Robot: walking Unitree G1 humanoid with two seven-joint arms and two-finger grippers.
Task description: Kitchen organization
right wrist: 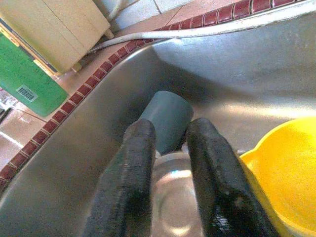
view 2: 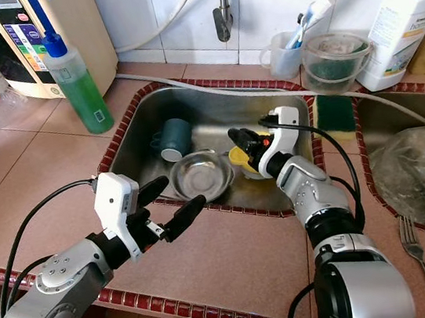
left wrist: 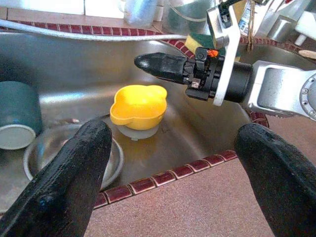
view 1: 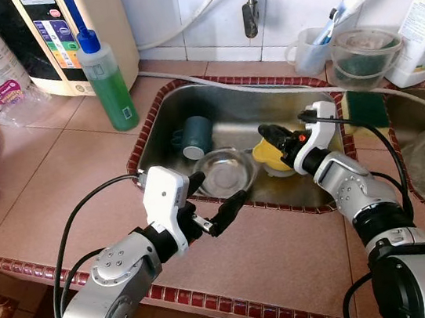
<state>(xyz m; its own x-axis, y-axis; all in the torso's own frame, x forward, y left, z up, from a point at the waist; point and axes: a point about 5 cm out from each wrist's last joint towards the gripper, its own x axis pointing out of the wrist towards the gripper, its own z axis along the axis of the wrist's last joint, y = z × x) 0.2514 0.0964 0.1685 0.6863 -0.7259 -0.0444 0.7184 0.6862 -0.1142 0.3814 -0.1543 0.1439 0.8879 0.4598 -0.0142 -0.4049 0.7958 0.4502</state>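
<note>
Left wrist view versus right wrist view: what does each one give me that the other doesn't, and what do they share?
The left wrist view alone shows the right gripper reaching over the sink, the open left gripper, and the front tiled rim. The right wrist view alone shows the green soap bottle and the cream appliance on the counter, past its near-closed fingers. Both show the yellow bowl, the teal cup, the steel bowl and the hose.

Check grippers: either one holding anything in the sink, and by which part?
Nothing held. Left gripper is open above the sink's near rim; right gripper hangs nearly closed and empty over the yellow cup.
</note>
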